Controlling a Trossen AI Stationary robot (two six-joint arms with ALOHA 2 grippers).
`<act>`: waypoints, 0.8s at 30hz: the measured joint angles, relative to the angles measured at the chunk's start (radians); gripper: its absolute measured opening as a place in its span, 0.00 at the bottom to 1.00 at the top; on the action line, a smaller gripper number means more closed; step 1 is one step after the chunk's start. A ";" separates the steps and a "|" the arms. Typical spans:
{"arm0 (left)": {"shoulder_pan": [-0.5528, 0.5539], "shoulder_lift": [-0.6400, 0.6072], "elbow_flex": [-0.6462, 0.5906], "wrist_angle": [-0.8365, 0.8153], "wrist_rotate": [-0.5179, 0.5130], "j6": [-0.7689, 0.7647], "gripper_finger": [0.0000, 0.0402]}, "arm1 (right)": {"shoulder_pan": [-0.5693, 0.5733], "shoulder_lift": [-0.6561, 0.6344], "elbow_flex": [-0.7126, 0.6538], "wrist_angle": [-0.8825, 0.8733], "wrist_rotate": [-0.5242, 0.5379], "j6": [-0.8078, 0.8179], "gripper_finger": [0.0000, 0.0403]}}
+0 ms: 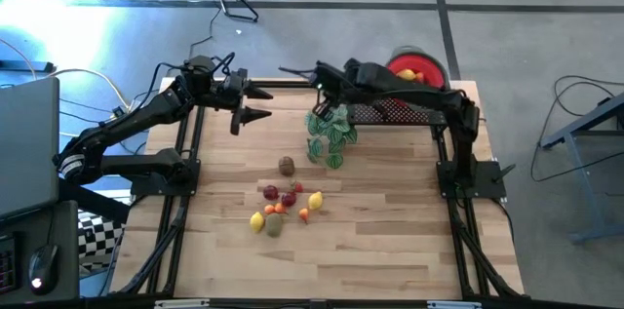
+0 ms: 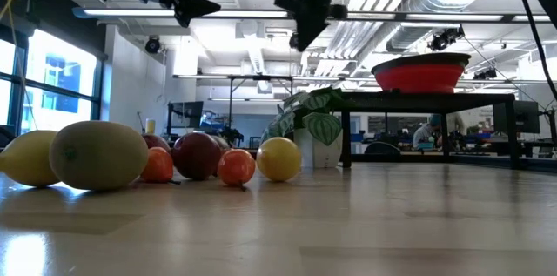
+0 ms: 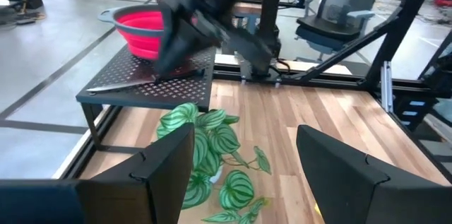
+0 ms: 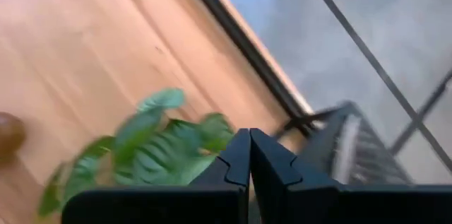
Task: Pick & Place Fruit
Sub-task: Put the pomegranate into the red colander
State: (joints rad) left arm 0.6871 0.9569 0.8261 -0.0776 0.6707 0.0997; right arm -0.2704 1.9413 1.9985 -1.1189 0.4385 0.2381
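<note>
Right gripper point(image 4: 248, 155): jaws pressed together, nothing between them, raised above the leafy plant point(image 1: 330, 134) near the table's far edge; left gripper point(image 1: 255, 100): jaws spread, empty, raised over the far left part of the table point(image 1: 390, 221), pointing toward the plant; the fruit point(image 1: 284, 204) lies in a loose cluster at mid-table, well apart from both grippers, nearer the front than either; a brown piece point(image 1: 287, 165) sits alone between cluster and plant; red, orange and yellow pieces lie close together, some touching; bare wood lies to the right of the cluster and along the front edge; black frame rails run down both table sides; the red bowl point(image 1: 419, 65) stands on a black perforated stand point(image 3: 152, 83) at the far right, yellow fruit inside it; no legible writing or labels seen.
</note>
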 joint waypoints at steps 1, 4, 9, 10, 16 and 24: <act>0.000 0.000 0.000 0.000 -0.004 0.000 0.61 | 0.008 0.000 -0.020 0.030 -0.003 0.000 0.00; 0.000 0.000 0.000 -0.002 -0.005 0.000 0.61 | 0.032 0.000 -0.076 0.132 -0.021 -0.006 0.00; 0.000 0.000 0.000 -0.001 -0.005 0.000 0.61 | 0.061 -0.001 -0.127 0.266 -0.094 -0.033 0.00; 0.000 0.000 0.000 0.002 -0.006 0.000 0.61 | 0.063 -0.001 -0.133 0.296 -0.100 -0.033 0.00; 0.000 0.000 0.000 0.000 -0.008 0.000 0.61 | 0.066 -0.001 -0.138 0.350 -0.097 -0.031 0.00; 0.000 0.001 0.000 0.000 -0.008 0.000 0.61 | 0.040 -0.001 -0.138 0.402 -0.098 -0.040 0.00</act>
State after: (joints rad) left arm 0.6872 0.9581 0.8261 -0.0776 0.6628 0.0994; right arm -0.2303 1.9404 1.8606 -0.7165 0.3400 0.1984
